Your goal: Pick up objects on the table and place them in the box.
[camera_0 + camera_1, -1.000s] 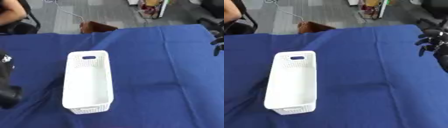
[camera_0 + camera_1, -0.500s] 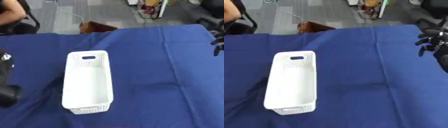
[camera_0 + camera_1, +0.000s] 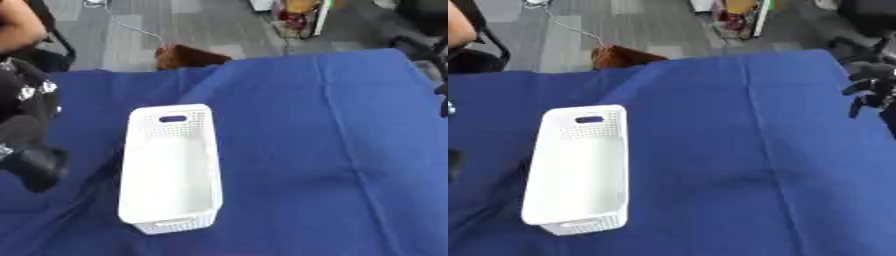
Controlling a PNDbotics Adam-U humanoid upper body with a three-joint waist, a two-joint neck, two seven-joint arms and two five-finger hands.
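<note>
A white box [image 3: 171,170] is set lengthwise on the left of the blue table [image 3: 332,150]. The right hand [image 3: 870,92] is held at the far right edge, fingers curled, holding nothing. The left hand's [image 3: 31,160] fingers cannot be told.

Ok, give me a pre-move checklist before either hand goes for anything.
1. White box upright on the blue cloth: ok.
2. Box interior free to receive items: ok, nothing seen inside.
3. Objects to pick visible on the cloth: not ok, none in either view.
4. Right hand holding nothing, at the far right edge: ok.
5. Left hand's state: cannot tell; the dark left hand shows only in part at the left edge.
</note>
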